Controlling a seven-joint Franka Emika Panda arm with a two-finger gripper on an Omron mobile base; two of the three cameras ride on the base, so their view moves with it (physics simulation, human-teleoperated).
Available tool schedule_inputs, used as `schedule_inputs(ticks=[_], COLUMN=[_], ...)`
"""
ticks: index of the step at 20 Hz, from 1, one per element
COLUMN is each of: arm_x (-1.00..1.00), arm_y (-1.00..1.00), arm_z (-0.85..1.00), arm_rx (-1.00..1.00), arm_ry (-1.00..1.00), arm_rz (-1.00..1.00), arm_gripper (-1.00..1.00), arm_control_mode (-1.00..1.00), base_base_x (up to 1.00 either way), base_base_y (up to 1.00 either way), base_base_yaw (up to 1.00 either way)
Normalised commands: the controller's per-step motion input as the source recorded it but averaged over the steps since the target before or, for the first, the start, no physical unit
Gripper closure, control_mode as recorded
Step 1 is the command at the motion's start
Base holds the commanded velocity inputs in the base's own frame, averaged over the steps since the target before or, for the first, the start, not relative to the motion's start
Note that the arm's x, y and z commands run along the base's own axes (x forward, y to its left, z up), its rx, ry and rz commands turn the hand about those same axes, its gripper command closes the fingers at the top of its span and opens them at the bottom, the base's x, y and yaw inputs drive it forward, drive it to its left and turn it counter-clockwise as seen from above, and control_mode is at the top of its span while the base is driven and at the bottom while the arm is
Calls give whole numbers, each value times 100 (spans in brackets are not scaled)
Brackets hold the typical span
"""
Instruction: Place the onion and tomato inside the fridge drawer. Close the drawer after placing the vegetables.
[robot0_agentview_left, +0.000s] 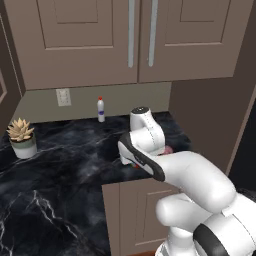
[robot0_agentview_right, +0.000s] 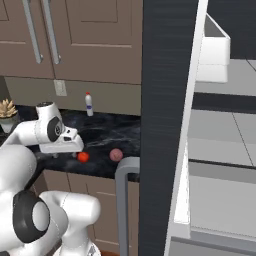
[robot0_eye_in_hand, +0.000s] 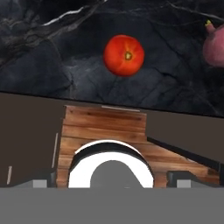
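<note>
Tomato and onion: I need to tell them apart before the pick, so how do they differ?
The tomato is glossy red-orange and smoothly round; the onion is dull pinkish-purple with a short pointed tip. The tomato lies nearer the arm, the onion nearer the open fridge. Both are similar in size and rest apart on the black marble counter, near its front edge.

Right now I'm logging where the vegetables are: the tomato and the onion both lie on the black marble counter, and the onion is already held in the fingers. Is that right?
Not quite. The onion is not held: in the right base view it lies free on the counter, to the right of the tomato. Both do lie on the black marble.
</note>
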Motion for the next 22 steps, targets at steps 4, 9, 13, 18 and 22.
schedule_inputs(ticks=[4, 9, 13, 18, 22], arm_x=[60, 50, 50, 45, 29], arm_y=[-1, -1, -4, -18, -10], arm_z=[-38, -27, -28, -33, -37], arm_rx=[2, 2, 2, 2, 0], arm_ry=[0, 0, 0, 0, 0], arm_rz=[0, 0, 0, 0, 1], arm_gripper=[-100, -100, -100, -100, -100], arm_control_mode=[-100, -100, -100, -100, -100], base_base_x=[0, 0, 0, 0, 0], base_base_y=[0, 0, 0, 0, 0], base_base_yaw=[0, 0, 0, 0, 0])
